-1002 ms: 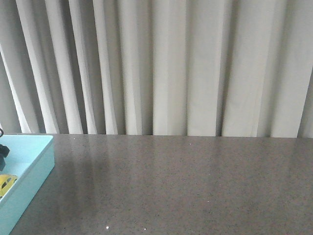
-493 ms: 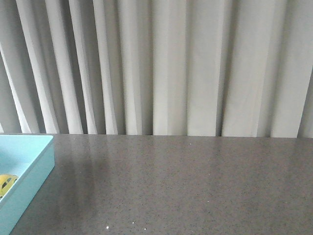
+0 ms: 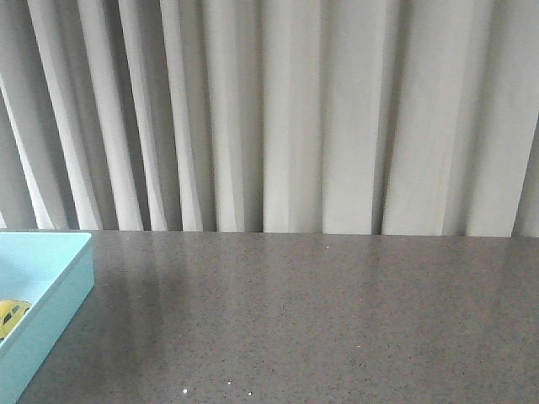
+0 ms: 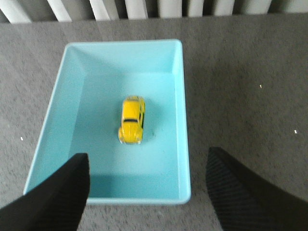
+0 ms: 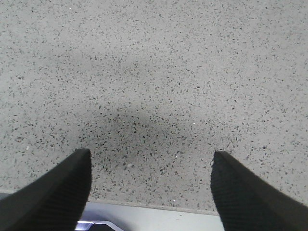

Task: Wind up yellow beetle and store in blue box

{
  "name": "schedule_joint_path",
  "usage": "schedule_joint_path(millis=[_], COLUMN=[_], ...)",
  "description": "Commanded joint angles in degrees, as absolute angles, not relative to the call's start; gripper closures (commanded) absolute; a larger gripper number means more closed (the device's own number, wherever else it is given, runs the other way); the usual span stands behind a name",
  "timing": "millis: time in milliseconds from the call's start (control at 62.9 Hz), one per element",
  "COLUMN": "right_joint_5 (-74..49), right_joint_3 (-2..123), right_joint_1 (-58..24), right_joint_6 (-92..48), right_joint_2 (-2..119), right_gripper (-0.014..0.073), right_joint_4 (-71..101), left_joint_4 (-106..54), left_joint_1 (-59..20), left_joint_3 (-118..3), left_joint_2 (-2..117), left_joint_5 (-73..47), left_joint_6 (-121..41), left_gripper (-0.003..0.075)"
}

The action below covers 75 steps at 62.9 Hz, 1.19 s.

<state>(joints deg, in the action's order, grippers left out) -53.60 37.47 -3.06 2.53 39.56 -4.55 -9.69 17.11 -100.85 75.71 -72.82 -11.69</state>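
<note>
yellow beetle: mid-floor of blue box | left gripper: released, at beetle's 6 o'clock | right gripper: released, empty | we lift clear without nudging walls

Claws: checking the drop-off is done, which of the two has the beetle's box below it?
The left claw, open above the blue box holding the yellow beetle. The right claw sees only bare tabletop.

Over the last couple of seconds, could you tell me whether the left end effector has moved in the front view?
Yes. A couple of seconds ago it showed dark above the blue box near the yellow beetle; it has since withdrawn leftward out of the frame.
</note>
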Motion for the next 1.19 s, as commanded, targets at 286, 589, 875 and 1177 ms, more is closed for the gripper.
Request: schedule_joint_path(millis=[286,589,875,1177], right_joint_5=[-50.7,-50.7,-50.7,-50.8], right_joint_3=[38.8,38.8,38.8,38.8], right_joint_1=[-3.2,-3.2,-3.2,-3.2], right_joint_6=[2.7,2.7,2.7,2.7], right_joint_2=[39.3,39.3,39.3,39.3], right_gripper=[0.0088,0.0088,0.0088,0.0088], right_joint_4=[-5.0,-5.0,-5.0,-5.0], left_joint_4=[-14.2,-10.2,-8.8,-8.8], left_joint_1=[10.8,-4.0,-4.0,-4.0], left_joint_3=[-57.3,-39.4,-34.4,-33.9], left_joint_2=[44.1,29.6,27.8,27.9], left_joint_5=[-46.1,-37.6,-28.8,-21.6], left_joint_6=[-11.5,-11.7,-7.7,-6.7], left_gripper=[0.0217,0.0217,0.0218,0.0217])
